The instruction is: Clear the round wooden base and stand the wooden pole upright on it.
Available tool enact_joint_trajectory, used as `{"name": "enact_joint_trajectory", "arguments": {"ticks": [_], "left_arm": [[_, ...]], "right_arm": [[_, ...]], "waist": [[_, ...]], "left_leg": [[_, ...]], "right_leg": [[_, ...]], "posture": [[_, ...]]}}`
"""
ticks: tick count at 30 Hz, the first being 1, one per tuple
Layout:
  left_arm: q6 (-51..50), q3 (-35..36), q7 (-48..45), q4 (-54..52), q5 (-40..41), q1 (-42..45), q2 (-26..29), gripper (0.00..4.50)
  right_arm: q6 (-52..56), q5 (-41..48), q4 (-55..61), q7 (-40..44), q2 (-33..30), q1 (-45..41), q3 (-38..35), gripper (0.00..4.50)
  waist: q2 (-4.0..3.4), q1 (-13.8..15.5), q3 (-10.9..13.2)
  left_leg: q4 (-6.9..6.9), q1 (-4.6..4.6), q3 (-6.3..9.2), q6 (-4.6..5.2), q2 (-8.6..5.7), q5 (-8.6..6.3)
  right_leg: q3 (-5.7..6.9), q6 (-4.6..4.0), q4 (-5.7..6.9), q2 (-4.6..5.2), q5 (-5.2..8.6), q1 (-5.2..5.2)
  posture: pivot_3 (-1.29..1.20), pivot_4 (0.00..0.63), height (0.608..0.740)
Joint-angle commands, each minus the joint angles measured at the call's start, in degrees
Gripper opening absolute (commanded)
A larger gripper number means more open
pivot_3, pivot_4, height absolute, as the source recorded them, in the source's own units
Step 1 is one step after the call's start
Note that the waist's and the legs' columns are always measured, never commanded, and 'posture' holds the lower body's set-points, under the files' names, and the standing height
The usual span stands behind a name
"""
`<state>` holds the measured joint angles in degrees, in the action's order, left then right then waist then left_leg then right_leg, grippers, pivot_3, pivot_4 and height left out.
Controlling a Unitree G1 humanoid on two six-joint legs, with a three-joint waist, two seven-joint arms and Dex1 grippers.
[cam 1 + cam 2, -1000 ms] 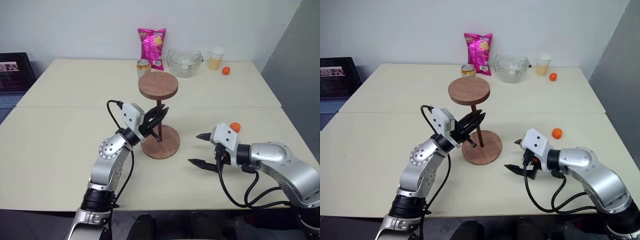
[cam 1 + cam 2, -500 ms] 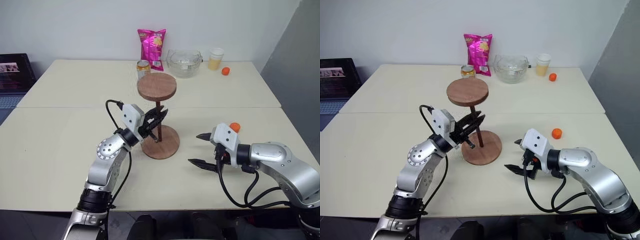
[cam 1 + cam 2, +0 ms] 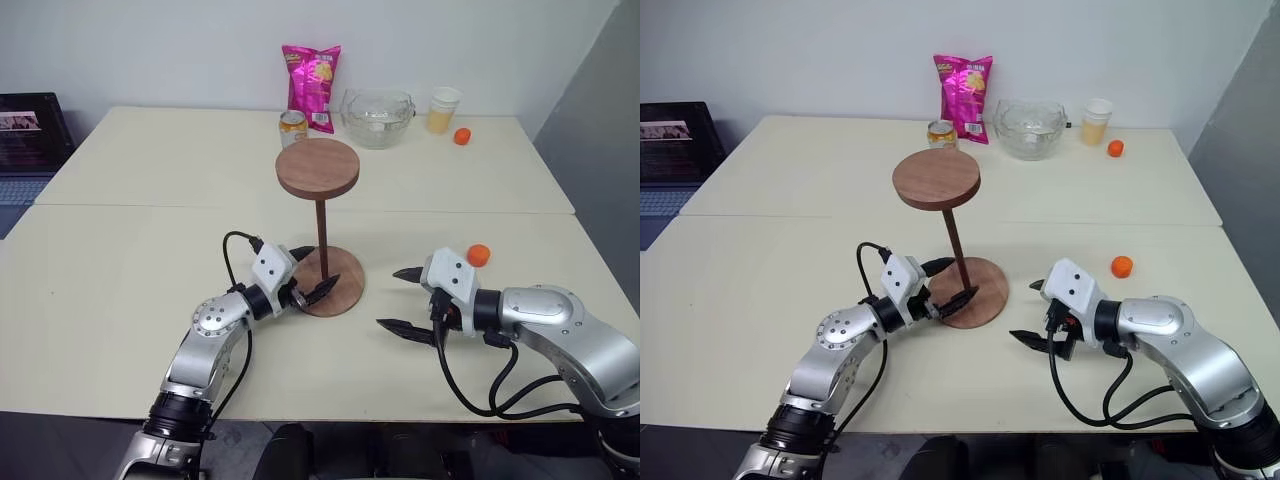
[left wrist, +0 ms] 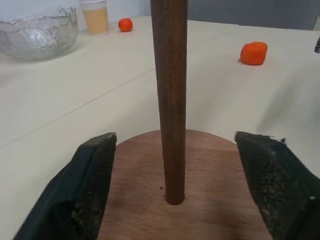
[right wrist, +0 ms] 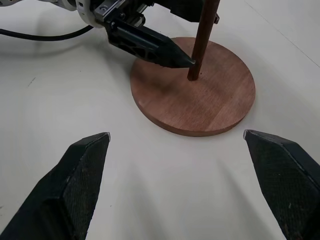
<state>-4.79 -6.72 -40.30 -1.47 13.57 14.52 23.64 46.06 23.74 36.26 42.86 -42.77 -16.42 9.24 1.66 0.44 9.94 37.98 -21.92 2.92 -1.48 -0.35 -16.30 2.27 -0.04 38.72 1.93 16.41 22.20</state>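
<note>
Nearest you, at about 4 o'clock from the table's middle, your right gripper [image 3: 402,299] hangs just over the table [image 3: 120,260] with its two black fingers spread wide and nothing between them. Its tips point toward the round wooden base [image 3: 340,290] but stay apart from it.

At about 7 o'clock your left gripper [image 3: 315,272] lies low and level at the edge of that base. Its fingers [image 4: 95,170] stand apart, one on each side of the wooden pole [image 3: 322,240]. You can see clear gaps between both fingers and the rod in the left wrist view, so nothing is clamped.

The base lies flat near the table's middle, and you can see the pole standing on its own in the base's centre. In the left eye view it looks upright; in the right eye view it leans slightly. The pole's fixed disc [image 3: 318,168] is at the top.

At 3 o'clock from the base, a small orange fruit [image 3: 478,255] sits on the table, well apart.

Along the far edge at 12 o'clock you have a can [image 3: 292,129], a pink snack bag [image 3: 311,87], a glass bowl [image 3: 377,116], a cup [image 3: 442,110] and a second orange fruit [image 3: 461,136]. At 10 o'clock, off the table, stands a dark laptop [image 3: 30,140].
</note>
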Motion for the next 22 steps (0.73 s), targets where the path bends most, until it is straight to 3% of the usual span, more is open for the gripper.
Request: {"name": "enact_joint_trajectory", "arguments": {"ticks": [1, 11, 18, 22], "left_arm": [[-2.5, 3.0, -1.2, -6.2, 0.1, -0.6, 4.4, 3.89], [-12.3, 13.5, -8.1, -19.8, 3.1, -13.5, 22.8, 3.89], [-16.1, 26.2, -9.0, -20.6, 7.3, -21.9, 25.1, 3.89], [-13.9, 27.2, -9.6, -19.9, 7.1, -24.4, 23.8, 3.89]], "right_arm": [[-2.2, -0.5, 1.5, 0.4, -0.8, 0.3, -1.1, 4.50], [-13.2, 0.0, -1.9, 5.7, -2.4, 4.9, -6.0, 4.50], [-20.6, 2.0, -9.3, 13.0, -4.3, 5.9, -11.4, 4.50], [-22.8, 1.6, -12.2, 15.1, -4.6, 4.5, -11.4, 4.50]], "waist": [[-0.02, -0.2, 0.0], [-0.13, -0.5, 0.3], [-0.16, -0.4, 0.4], [-0.19, -0.4, 0.4]], "left_leg": [[0.00, 0.00, 0.00, 0.00, 0.00, 0.00], [-0.06, 0.03, -0.01, 0.00, 0.06, 0.00], [-0.04, 0.03, -0.03, 0.01, 0.05, -0.01], [-0.05, 0.04, -0.06, 0.01, 0.05, -0.01]], "right_leg": [[0.00, 0.00, 0.00, 0.00, 0.00, 0.00], [-0.03, 0.00, -0.03, -0.04, 0.02, 0.02], [-0.04, 0.01, -0.06, -0.02, 0.02, 0.00], [-0.06, -0.02, -0.08, -0.02, 0.01, 0.00]], "posture": [[0.00, 0.150, 0.740], [0.00, 0.150, 0.740], [0.00, 0.150, 0.740], [0.00, 0.150, 0.740]]}}
